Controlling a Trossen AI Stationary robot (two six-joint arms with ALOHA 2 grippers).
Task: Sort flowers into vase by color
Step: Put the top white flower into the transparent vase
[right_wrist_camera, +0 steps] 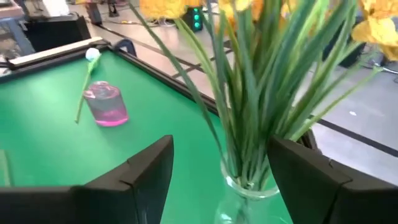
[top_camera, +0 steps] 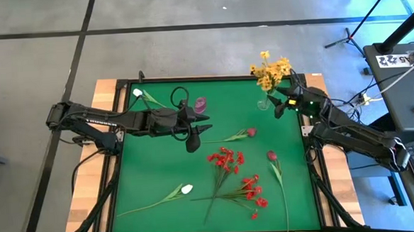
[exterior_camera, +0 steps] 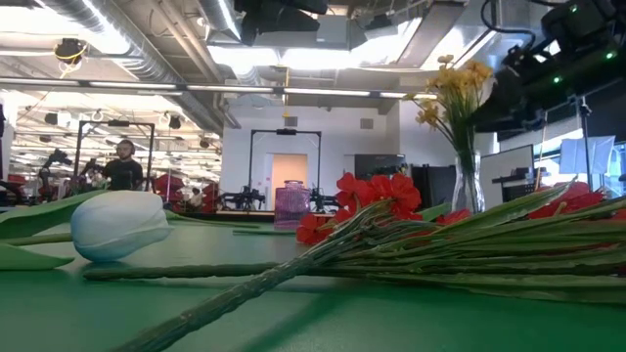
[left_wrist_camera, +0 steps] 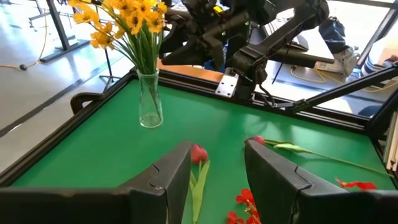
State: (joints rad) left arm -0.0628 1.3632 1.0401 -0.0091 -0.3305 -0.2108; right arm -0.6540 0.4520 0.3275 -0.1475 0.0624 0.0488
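High view is showing the green worktop (top_camera: pixel 146 176) carrying most flowers unsorted: red sprays (top_camera: pixel 233 173), two dark pink tulips (top_camera: pixel 250 132) and two white tulips (top_camera: pixel 187 189) are lying flat, while only the yellow flowers (top_camera: pixel 270 71) are standing in the clear vase (top_camera: pixel 263 103). A pink vase (top_camera: pixel 200 104) is waiting empty. The right end effector (top_camera: pixel 281 106) is hanging wide open around the clear vase, gripping nothing; the left end effector (top_camera: pixel 196 134) is hovering mid-worktop, parted and empty.

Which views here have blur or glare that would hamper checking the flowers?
Low view: ceiling lights blow out, and the near stems are soft. Right wrist view: the yellow blooms and stems in the clear vase blur close up. High view: even light, red sprays crisp.
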